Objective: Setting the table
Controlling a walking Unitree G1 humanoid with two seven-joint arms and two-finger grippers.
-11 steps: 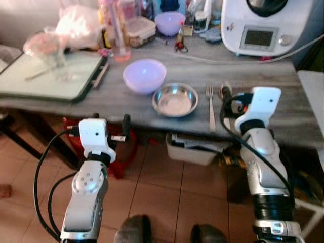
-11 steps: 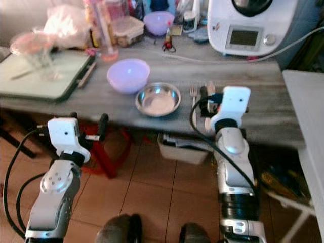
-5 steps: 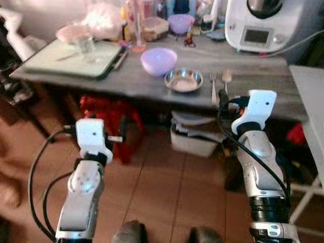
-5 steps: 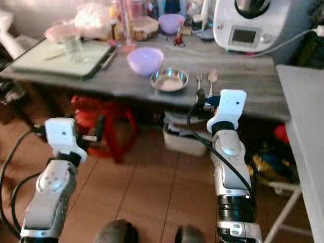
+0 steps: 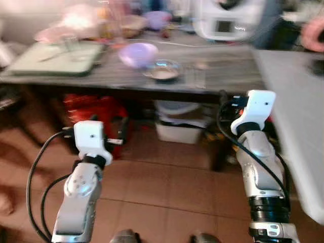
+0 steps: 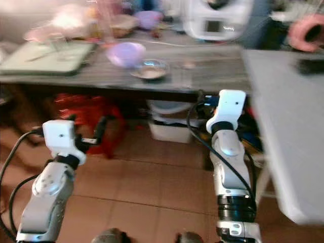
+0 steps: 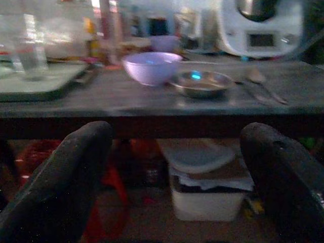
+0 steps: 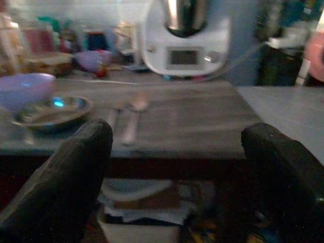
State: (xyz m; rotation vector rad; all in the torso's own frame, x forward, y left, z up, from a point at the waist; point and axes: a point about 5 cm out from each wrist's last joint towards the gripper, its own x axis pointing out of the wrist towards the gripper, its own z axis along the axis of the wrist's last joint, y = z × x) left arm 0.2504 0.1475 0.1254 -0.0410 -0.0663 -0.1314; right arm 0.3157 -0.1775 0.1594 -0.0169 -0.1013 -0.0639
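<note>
Head views are motion-blurred. Both arms are raised in front of the body, well short of the long grey wooden table [image 5: 101,81], over the brown tiled floor [image 5: 167,182].

Left gripper [image 7: 174,172]: black fingers [image 7: 71,177] spread wide, nothing between them. Right gripper [image 8: 177,177]: same, fingers [image 8: 76,177] apart and empty.

On the table, near its front edge: shallow round steel bowl [image 7: 201,83], with a lilac plastic bowl [image 7: 151,67] just beside it on the left and slightly farther back. To the right of the steel bowl lie a metal fork [image 8: 113,116] and a metal spoon [image 8: 132,115], side by side, handles toward the robot. Blur hides whether they touch.

Far right on the table: white kitchen appliance with a small display [image 8: 185,43]. Left end: flat pale-green tray [image 7: 35,83] with a clear drinking glass [image 7: 31,58] standing on it. A second small purple bowl [image 8: 91,59] sits at the far edge among blurred jars.

Under the table: white plastic storage bin [image 7: 207,195] and something red [image 5: 96,109] to its left. A light grey surface [image 5: 298,111] runs along the right side.
</note>
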